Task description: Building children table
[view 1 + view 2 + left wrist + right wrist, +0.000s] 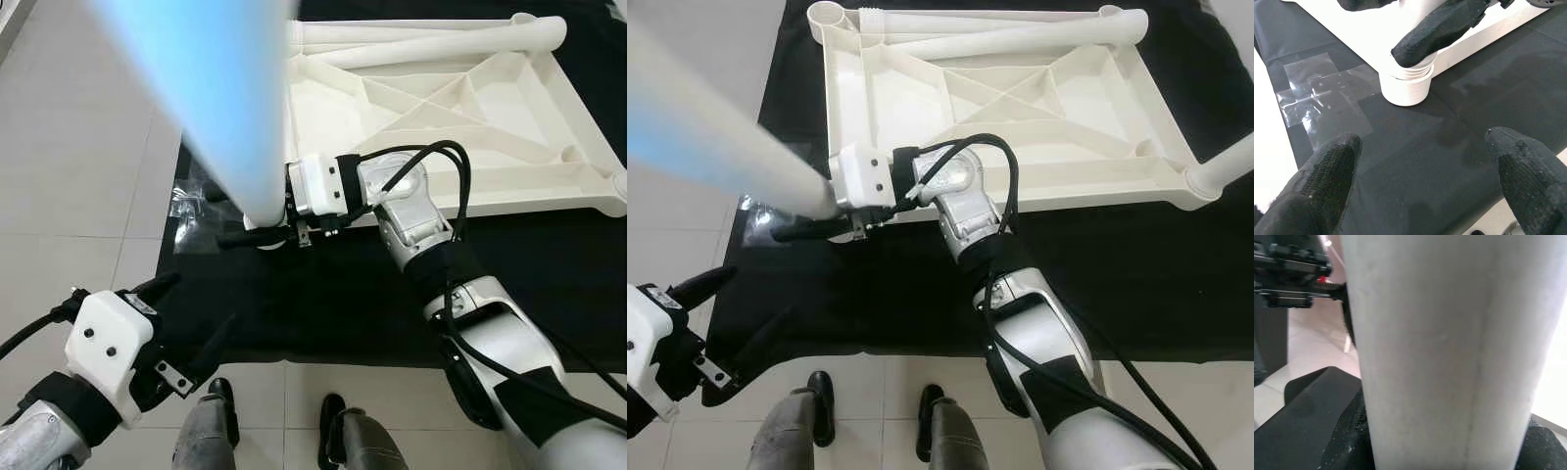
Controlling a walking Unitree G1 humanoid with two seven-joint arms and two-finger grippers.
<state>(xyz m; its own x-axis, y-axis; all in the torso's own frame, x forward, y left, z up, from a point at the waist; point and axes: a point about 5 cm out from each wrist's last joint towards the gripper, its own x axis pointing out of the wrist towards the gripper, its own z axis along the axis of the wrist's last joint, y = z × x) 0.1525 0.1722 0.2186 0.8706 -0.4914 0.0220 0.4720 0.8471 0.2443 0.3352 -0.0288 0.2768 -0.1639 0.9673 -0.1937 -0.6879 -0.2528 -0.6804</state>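
The white plastic tabletop [882, 108] lies upside down on a black mat [872, 294]. A white table leg [235, 117] is held at a slant at the tabletop's near-left corner, its threaded end over the round socket [1405, 88]. My right gripper [253, 233] is shut on the leg just above the socket; in the right wrist view the leg [1449, 352] sits between the black pads [1312, 431]. My left gripper [196, 308] hovers open over the mat's near-left edge, short of the socket, holding nothing.
Two more white legs [1038, 39] lie across the tabletop's far side. Another leg [1227, 162] rises from the near-right corner. A patch of clear tape [1317, 93] sits on the mat by the socket. Pale floor tiles [78, 176] surround the mat; my feet [220, 411] stand at its near edge.
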